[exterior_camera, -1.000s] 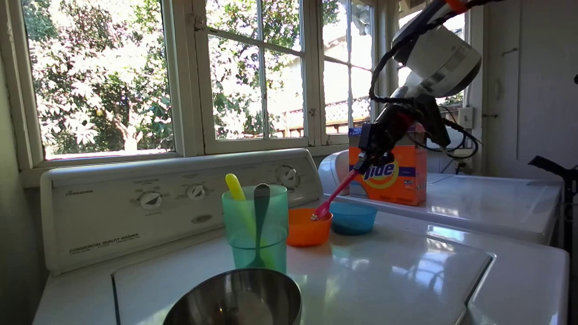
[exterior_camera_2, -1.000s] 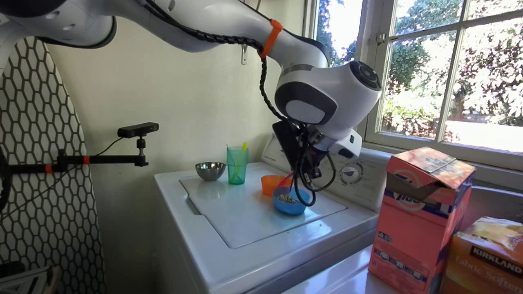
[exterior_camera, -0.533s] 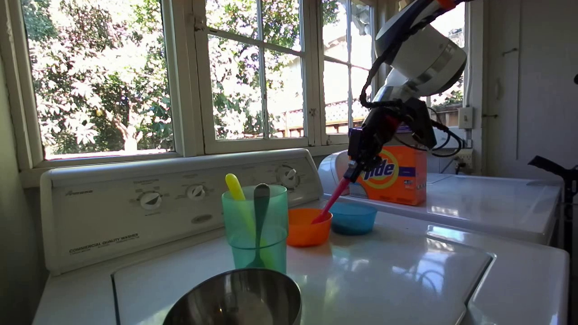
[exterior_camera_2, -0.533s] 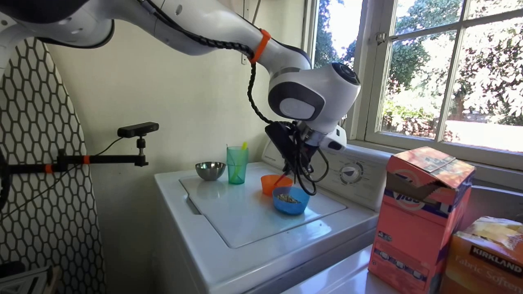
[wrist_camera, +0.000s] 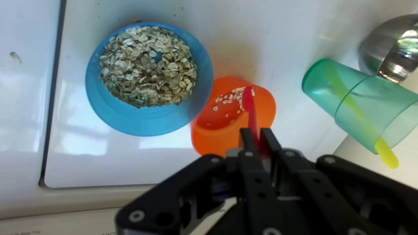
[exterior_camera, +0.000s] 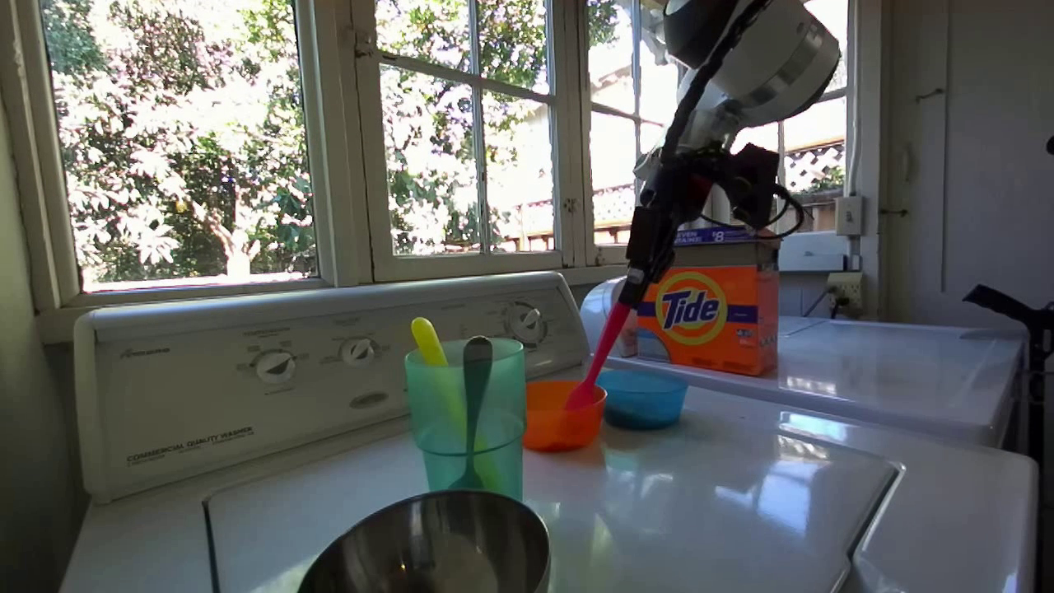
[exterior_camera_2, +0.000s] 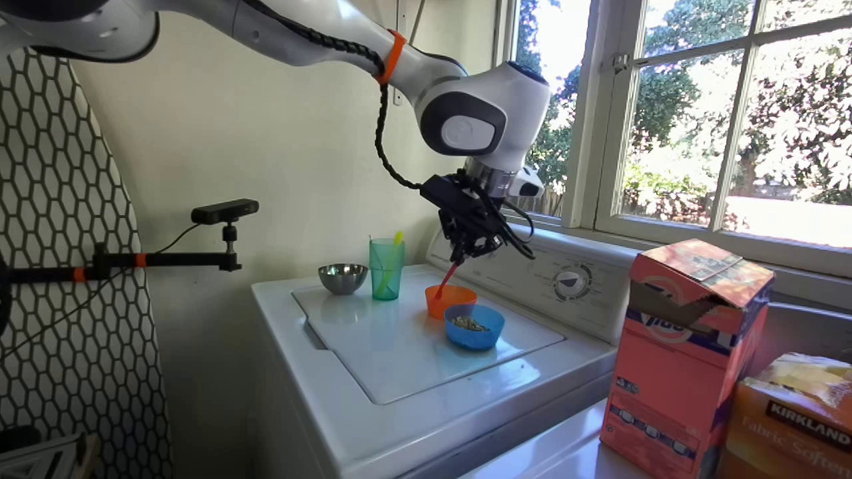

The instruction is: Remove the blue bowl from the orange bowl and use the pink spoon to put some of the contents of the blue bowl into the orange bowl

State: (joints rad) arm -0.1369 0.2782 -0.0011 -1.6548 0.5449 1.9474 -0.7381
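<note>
My gripper is pinched around the handle of the pink spoon, and in both exterior views the spoon's head sits down inside the orange bowl, handle slanting up out of it; whether it touches the wall or floor I can't tell. The blue bowl stands just beside, holding a good layer of oats, and a thin scatter of the same oats lies in the orange bowl, so I judge the transfer is at least begun. I expect the spoon to be very light, stiff enough to scoop but a little springy along its thin handle, and smooth enough to swivel in my grip if the head catches. High on the handle, where I have it, seems the right hold: it leaves length to reach in, though that length will lever against the grip. Both bowls look like light plastic and could skid on the glossy washer lid at a nudge, the sparsely filled orange one sooner than the laden blue one, so I'd raise the spoon straight up before swinging it aside.
</note>
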